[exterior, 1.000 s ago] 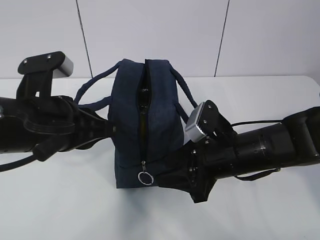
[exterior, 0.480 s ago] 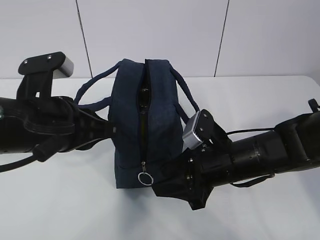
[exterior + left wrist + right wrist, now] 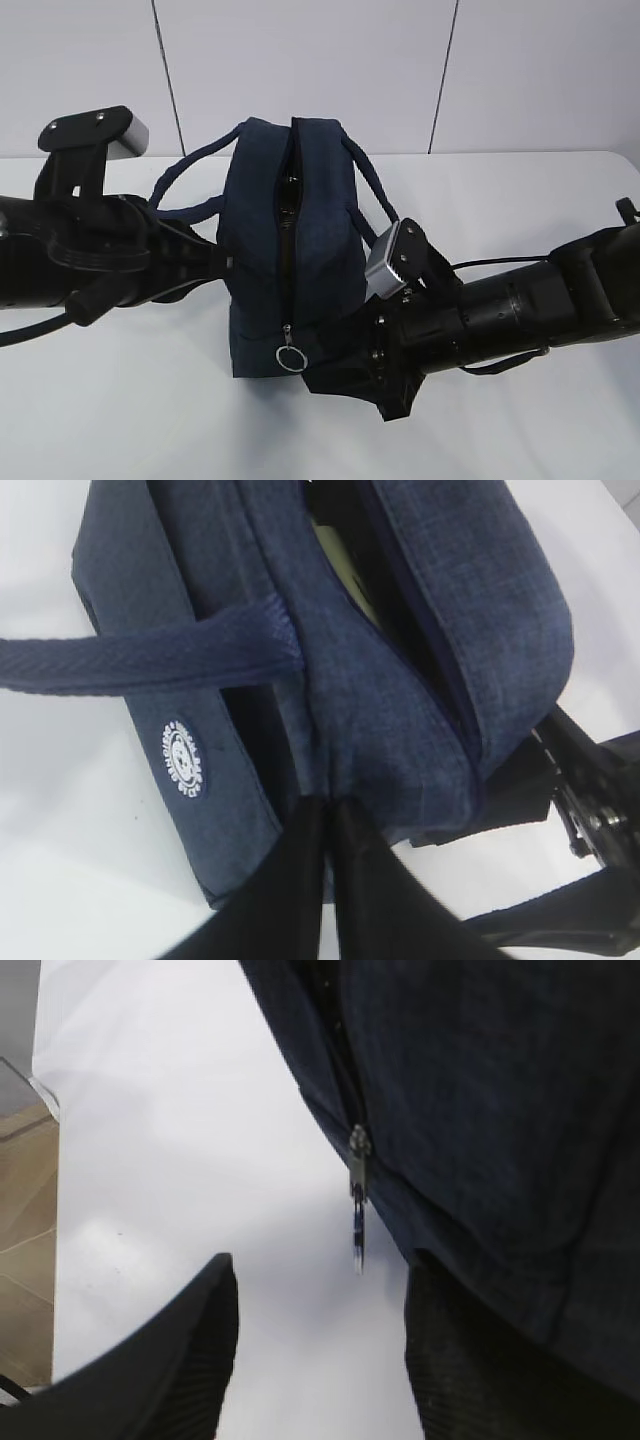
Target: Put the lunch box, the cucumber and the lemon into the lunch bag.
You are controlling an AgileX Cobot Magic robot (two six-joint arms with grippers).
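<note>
Stood upright mid-desk (image 3: pixel 120 420), the lunch bag (image 3: pixel 320 250), zipper open along the top. Glimpsed something pale inside; no lunch box, cucumber or lemon outside, so packing seemingly done. Left fingers (image 3: pixel 328 815) pinched shut on bag fabric. Right fingers (image 3: pixel 315 1350) apart beside the ring pull (image 3: pixel 290 357).

Navy lunch bag (image 3: pixel 290 250) upright, part-unzipped

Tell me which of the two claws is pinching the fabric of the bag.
The left claw: its jaws are shut on the lunch bag side fabric. The right claw stands open beside the ring pull, holding nothing.
</note>
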